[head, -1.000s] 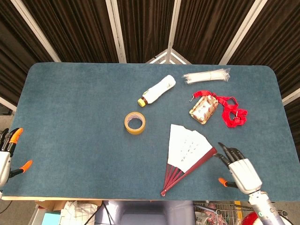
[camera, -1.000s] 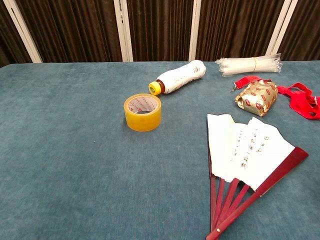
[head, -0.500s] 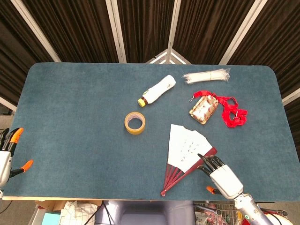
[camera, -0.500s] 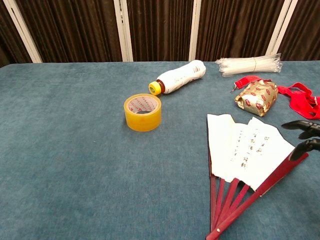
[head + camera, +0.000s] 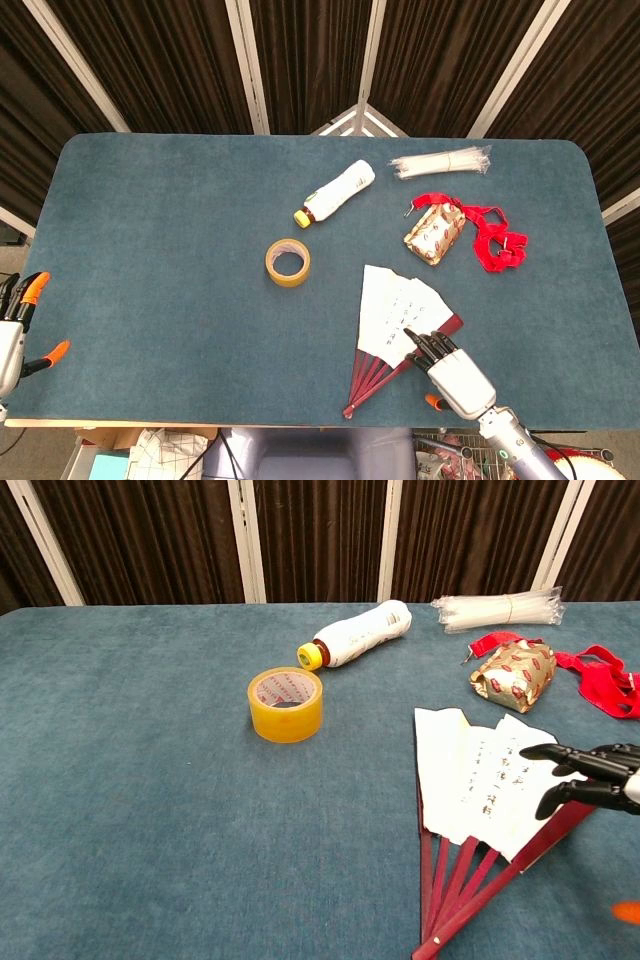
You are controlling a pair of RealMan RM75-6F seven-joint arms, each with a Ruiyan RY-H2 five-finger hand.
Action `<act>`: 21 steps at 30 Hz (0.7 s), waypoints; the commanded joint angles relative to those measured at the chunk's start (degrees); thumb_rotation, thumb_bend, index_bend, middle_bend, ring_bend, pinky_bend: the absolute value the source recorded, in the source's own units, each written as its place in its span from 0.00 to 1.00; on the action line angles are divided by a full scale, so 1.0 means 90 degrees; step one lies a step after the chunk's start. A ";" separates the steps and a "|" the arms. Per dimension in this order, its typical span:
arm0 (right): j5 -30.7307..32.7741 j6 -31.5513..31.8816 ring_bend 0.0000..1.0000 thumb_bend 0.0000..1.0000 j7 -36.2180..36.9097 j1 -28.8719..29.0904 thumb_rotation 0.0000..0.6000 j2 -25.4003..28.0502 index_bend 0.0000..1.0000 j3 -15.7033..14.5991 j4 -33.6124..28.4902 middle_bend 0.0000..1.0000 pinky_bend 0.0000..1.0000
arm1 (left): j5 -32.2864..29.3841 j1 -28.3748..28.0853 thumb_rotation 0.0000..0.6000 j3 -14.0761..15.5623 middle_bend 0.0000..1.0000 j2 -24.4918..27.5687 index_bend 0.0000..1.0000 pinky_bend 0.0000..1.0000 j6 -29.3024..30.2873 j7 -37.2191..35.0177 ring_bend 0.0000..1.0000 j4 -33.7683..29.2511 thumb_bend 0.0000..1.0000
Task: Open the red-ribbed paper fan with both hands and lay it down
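Note:
The red-ribbed paper fan (image 5: 398, 318) (image 5: 490, 780) lies partly spread on the blue table, white leaf pointing away, pivot near the front edge. My right hand (image 5: 452, 373) (image 5: 592, 775) hovers over the fan's right outer rib with fingers stretched out and apart, holding nothing. Whether its fingertips touch the paper is unclear. My left hand (image 5: 14, 330) stays off the table's left front corner, fingers spread, empty.
A roll of yellow tape (image 5: 287, 262) sits left of the fan. Behind it lies a white bottle (image 5: 335, 192). A gold packet (image 5: 434, 232), a red ribbon (image 5: 497, 240) and a bundle of clear straws (image 5: 442, 161) lie at the back right.
My right hand has slid left from the table's right front area onto the fan's right edge. The fan and the left hand have not moved.

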 commanded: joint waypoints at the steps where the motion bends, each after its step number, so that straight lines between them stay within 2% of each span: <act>1: 0.0003 -0.0023 0.19 0.16 -0.0014 0.0051 1.00 -0.0103 0.33 0.0013 0.0076 0.07 0.19 | -0.0018 -0.0002 1.00 -0.0006 0.08 -0.0009 0.08 0.10 -0.0008 0.0019 0.00 0.0000 0.24; 21: 0.0074 -0.0177 0.19 0.16 -0.0207 0.0323 1.00 -0.0733 0.35 0.0027 0.0594 0.07 0.19 | -0.0123 -0.0026 1.00 -0.0044 0.08 -0.0027 0.08 0.10 -0.0084 0.0052 0.00 0.0025 0.24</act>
